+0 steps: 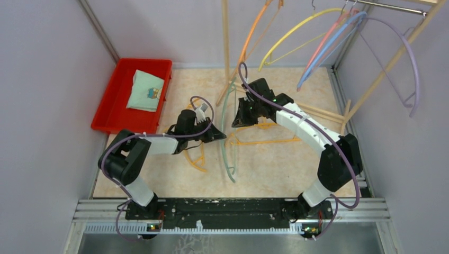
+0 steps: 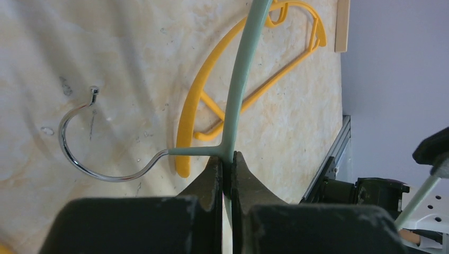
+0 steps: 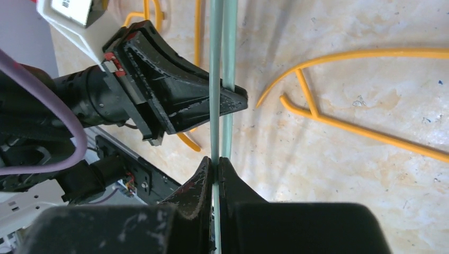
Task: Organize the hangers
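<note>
Pale lavender walls close in on three sides of a beige marbled table. Its barest stretch lies at the near right, in front of the metal rail that carries both arm bases. A pale wooden pole rack rises over the far right corner. From it hang an orange curved plastic hanger, a yellow one, a blue one pressed against a pink one, and a lavender one swinging out near the right wall. Most of their hooks run out of the top of the frame, so I cannot see how they sit on the rod. A red plastic bin sits against the left wall at the far left corner, with a folded pale green cloth inside. At mid-table the two arms meet around a pale green curved plastic hanger. The left gripper has its jaws pinched tight on it, right where the silver metal hook joins the plastic. The right gripper is clamped narrow on the same hanger's thin rim, just beside the left one. A flat yellow plastic hanger lies on the table under the right arm, and another yellow hanger lies near the left gripper, partly hidden by it. Whether the green hanger's lower tip touches the table I cannot tell.
</note>
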Robot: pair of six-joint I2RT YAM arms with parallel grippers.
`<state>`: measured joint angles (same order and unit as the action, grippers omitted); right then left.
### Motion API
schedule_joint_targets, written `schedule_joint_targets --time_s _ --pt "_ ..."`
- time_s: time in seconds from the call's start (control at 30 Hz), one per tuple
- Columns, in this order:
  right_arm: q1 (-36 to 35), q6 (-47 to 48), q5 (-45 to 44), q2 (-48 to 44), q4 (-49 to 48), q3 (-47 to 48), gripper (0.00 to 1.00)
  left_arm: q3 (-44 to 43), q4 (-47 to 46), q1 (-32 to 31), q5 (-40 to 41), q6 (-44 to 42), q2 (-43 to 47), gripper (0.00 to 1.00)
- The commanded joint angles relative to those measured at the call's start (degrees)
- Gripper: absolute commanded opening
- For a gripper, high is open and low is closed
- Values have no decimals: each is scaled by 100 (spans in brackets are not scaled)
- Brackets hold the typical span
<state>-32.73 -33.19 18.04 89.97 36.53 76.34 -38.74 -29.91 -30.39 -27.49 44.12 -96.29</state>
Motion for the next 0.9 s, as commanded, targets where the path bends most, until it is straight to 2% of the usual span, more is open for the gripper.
schedule_joint_targets --time_s 0.0,0.07,0.1,0.17,0.2,0.27,0.43,0.6,0.87 --pt "39 271 -184 -148 -19 70 0 -169 476 -55 74 -346 662 0" --pt "38 458 -361 -87 160 43 0 -244 1129 -55 468 -610 1048 0" --pt "34 573 -503 -69 292 65 7 -278 1490 -55 675 -702 1242 0" --pt "2 845 -888 -92 549 174 36 -392 2182 -55 1117 -1053 1592 0" --pt "-23 968 -1096 -143 656 235 43 -449 2489 -55 1329 -1190 1728 0" --pt "-53 1175 -1365 -299 748 308 50 -528 2971 -52 1780 -1398 1960 0" --pt "-200 1486 -1678 -655 1002 526 55 -826 3807 -46 2461 -1525 2087 0" --pt "-693 1570 -1705 -1056 1061 598 55 -1177 4550 -46 3073 -1216 1820 0" --pt "-1212 1561 -1473 -1366 611 -12 55 -1637 5108 -46 3594 -1051 1524 0"
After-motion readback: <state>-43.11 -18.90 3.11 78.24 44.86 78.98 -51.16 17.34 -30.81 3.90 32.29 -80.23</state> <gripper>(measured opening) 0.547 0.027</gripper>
